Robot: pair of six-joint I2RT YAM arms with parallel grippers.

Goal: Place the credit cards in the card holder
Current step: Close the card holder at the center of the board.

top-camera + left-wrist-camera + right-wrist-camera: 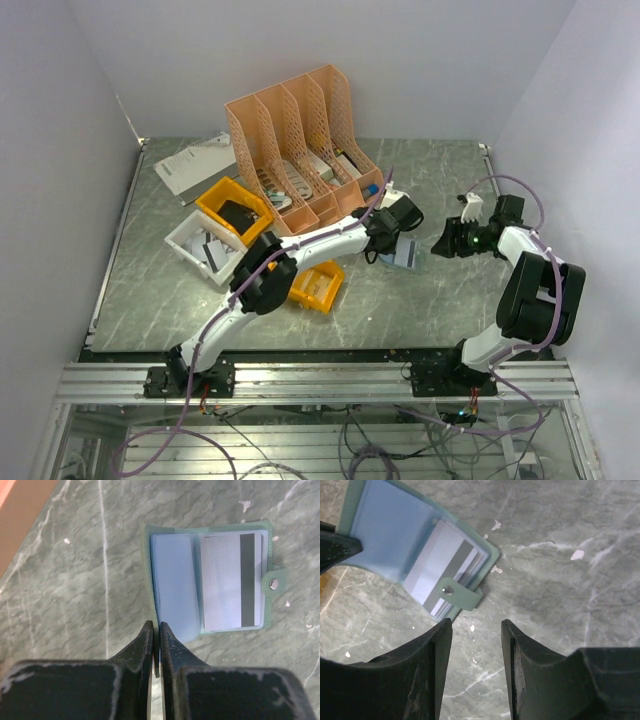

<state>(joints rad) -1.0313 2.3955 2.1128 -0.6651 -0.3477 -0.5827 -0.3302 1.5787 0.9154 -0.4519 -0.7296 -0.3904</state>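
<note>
The card holder (172, 585) lies open on the marble table, grey-green outside and light blue inside. A pale credit card (227, 580) with a dark stripe sits in its right-hand pocket. The stud strap (274, 583) sticks out on the right. My left gripper (156, 625) is shut on the near edge of the holder's left flap. In the right wrist view the card holder (390, 535) shows its card (445, 555). My right gripper (476, 622) stands open just off the strap, nothing between its fingers. From above, the left gripper (385, 232) and right gripper (445, 240) flank the card holder (406, 255).
An orange slotted file organiser (300, 140) stands at the back. A yellow bin (235, 208) and a white tray (200, 245) sit to the left. Another yellow bin (318, 285) lies beside the left arm. A paper sheet (195, 162) lies at the back left.
</note>
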